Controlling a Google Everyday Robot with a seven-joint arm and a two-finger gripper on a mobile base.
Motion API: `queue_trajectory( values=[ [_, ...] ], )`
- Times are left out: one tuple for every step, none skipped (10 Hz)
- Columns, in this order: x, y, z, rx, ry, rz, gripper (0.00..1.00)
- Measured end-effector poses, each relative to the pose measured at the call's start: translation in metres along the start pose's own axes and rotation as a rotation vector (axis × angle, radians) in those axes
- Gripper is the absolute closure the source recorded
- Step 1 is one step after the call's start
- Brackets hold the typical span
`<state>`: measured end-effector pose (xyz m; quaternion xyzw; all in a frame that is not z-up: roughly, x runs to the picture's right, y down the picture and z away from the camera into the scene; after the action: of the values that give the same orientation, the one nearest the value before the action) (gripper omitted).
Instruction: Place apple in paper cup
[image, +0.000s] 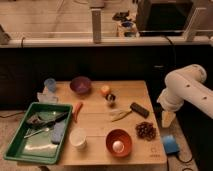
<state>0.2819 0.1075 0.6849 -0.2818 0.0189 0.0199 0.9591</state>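
The apple (105, 90), small, round and orange-yellow, lies on the wooden table (95, 122) near its far edge, right of the purple bowl (80, 85). A small dark object (110, 98) sits right against its near side. The paper cup (78, 137), white with a wide mouth, stands upright near the table's front edge, left of the orange bowl. My white arm (185, 90) hangs beyond the table's right edge. Its gripper end (168, 119) points down beside the table, far from both the apple and the cup, with nothing seen in it.
An orange bowl (119, 142) holds a white egg-like ball (118, 145). An orange carrot (77, 111), a pale yellowish item (120, 115), a black block (139, 109) and dark red grapes (145, 130) lie mid-table. A green tray (20, 145) with utensils and a blue sponge is at the left, a bluish cup (50, 84) at the back left.
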Motion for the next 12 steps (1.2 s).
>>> queue_trajectory(
  values=[
    [0.0, 0.0, 0.0, 0.0, 0.0, 0.0, 0.2],
    [0.0, 0.0, 0.0, 0.0, 0.0, 0.0, 0.2],
    [0.0, 0.0, 0.0, 0.0, 0.0, 0.0, 0.2],
    [0.0, 0.0, 0.0, 0.0, 0.0, 0.0, 0.2],
    [0.0, 0.0, 0.0, 0.0, 0.0, 0.0, 0.2],
    [0.0, 0.0, 0.0, 0.0, 0.0, 0.0, 0.2],
    [-0.003, -0.002, 0.0, 0.004, 0.001, -0.007, 0.2],
    [-0.015, -0.007, 0.0, 0.012, -0.003, -0.025, 0.2],
    [-0.029, -0.013, 0.0, 0.02, -0.005, -0.042, 0.2],
    [-0.046, -0.019, 0.0, 0.028, -0.006, -0.061, 0.2],
    [-0.059, -0.025, 0.0, 0.035, -0.008, -0.08, 0.2],
    [-0.068, -0.032, 0.002, 0.04, -0.01, -0.096, 0.2]
  ],
)
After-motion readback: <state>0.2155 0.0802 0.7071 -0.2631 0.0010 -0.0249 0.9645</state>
